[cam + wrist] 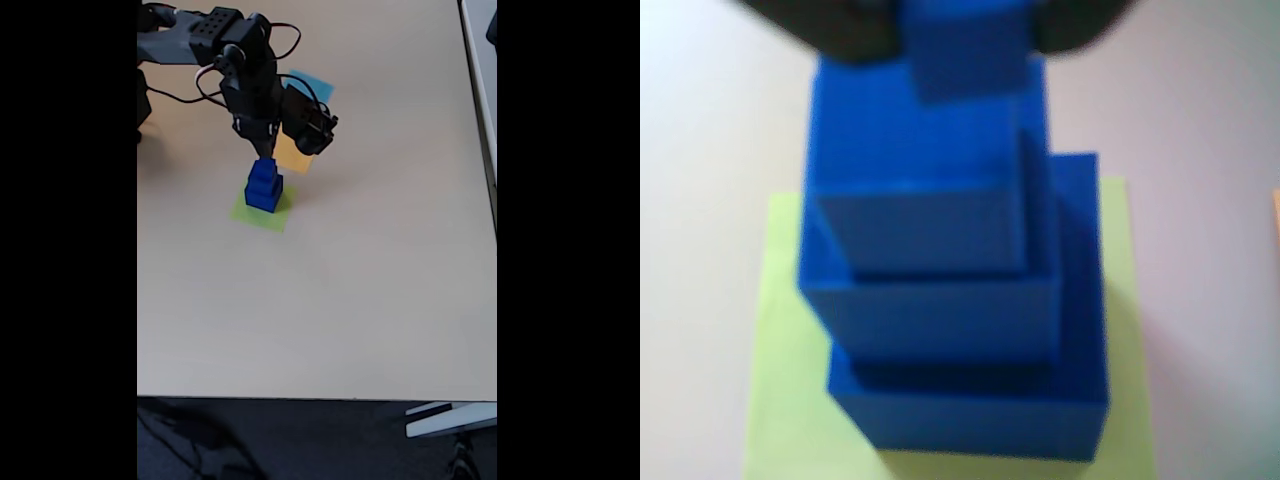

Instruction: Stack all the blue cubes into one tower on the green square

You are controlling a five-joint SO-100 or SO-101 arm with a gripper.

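A stepped tower of glossy blue cubes (pixel 970 400) (pixel 263 190) stands on the green square (pixel 790 400) (pixel 277 216), widest cube at the bottom. In the wrist view the smallest blue cube (pixel 965 55) sits at the top edge of the picture, between the two dark fingers of my gripper (pixel 965 30), which press on its left and right sides. It hangs over the back of the tower's top face; whether it rests on that face I cannot tell. In the fixed view my gripper (pixel 266 158) points straight down onto the tower's top.
An orange-yellow paper square (pixel 293 155) lies just behind the tower and a light blue one (pixel 315 88) farther back. The arm's base (pixel 150 45) is at the far left. The table's right edge (pixel 494 200) runs down the side.
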